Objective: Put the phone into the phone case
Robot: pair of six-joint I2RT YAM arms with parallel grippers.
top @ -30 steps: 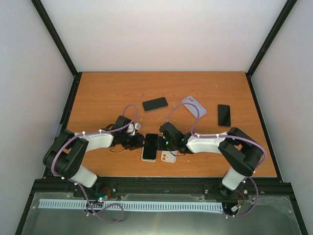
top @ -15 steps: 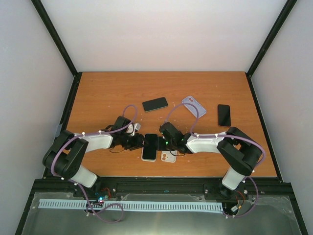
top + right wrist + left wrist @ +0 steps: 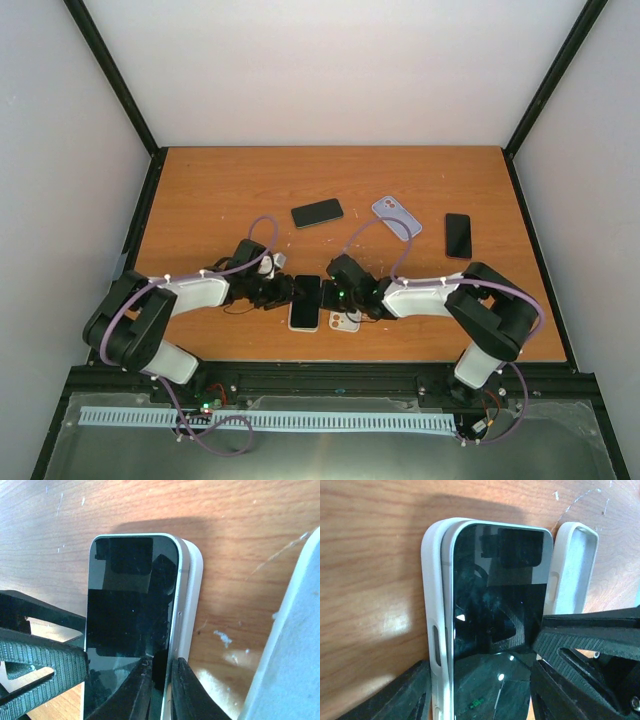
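Between your left pincer [image 3: 480, 682] and right pincer [image 3: 117, 667], the phone [image 3: 495, 595] lay in the white case [image 3: 431, 580], one edge seemingly unseated; whether either gripped, I could not tell.

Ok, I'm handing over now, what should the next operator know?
Left gripper: straddles phone and white case; grip unclear.
Right gripper: at the same phone from the opposite side; grip unclear.
Done: phone lies screen-up in the case, but one long side looks unseated.
To do: press it flush.
Spare empty case lies beside.
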